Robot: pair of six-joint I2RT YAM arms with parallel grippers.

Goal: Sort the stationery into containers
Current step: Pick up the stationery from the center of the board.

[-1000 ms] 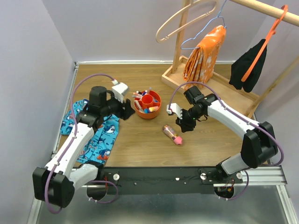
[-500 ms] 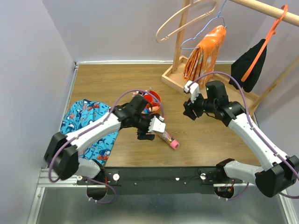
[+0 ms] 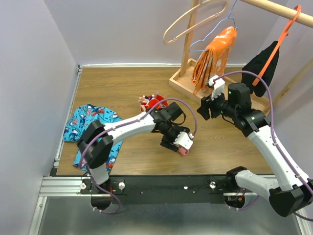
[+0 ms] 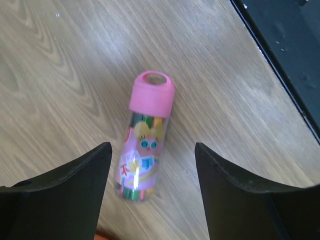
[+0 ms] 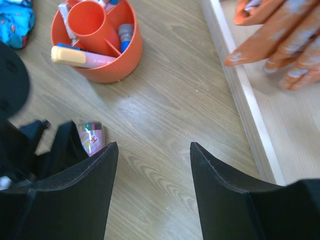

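Left claw (image 4: 151, 148) apart, empty; tube (image 4: 143, 165) lies flat below, between its fingers, untouched. Right claw (image 5: 152, 147) apart, idle; bowl (image 5: 107, 71) ahead-left. Risk: smooth round tube rolls or squirts free on closing.

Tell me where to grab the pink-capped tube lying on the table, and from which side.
Grip the tube by its clear body, just below the pink cap, coming straight down from above. It lies flat on the table, so its round sides are free; the open left pincer hangs astride it.
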